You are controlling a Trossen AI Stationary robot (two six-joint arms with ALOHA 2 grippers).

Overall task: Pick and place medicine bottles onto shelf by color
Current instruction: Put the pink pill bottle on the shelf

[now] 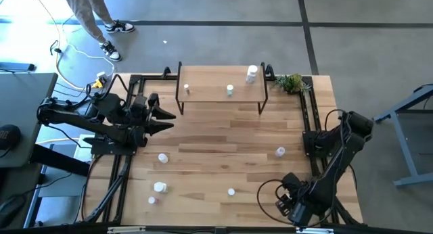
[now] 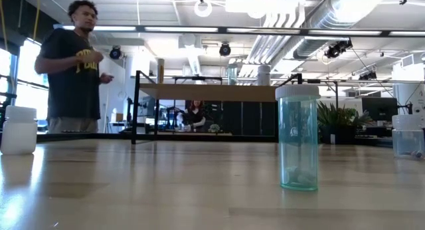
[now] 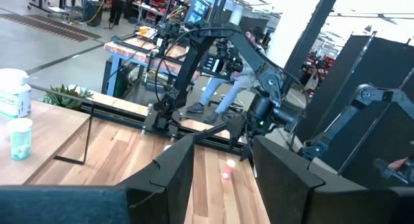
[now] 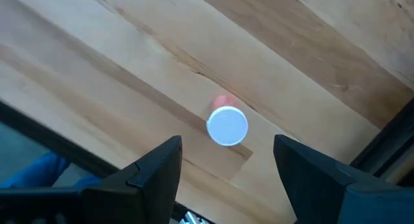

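Pink bottle (image 4: 227, 125) below open right gripper (image 4: 226, 162)

three bottles (image 1: 230, 89) stand on the shelf (image 1: 216, 77); others dot the table (image 1: 223, 149).

Teal bottle (image 2: 298, 138) is seen upright on tabletop (image 2: 166, 190); white bottle (image 2: 18, 129) far left, shelf (image 2: 206, 92) behind.
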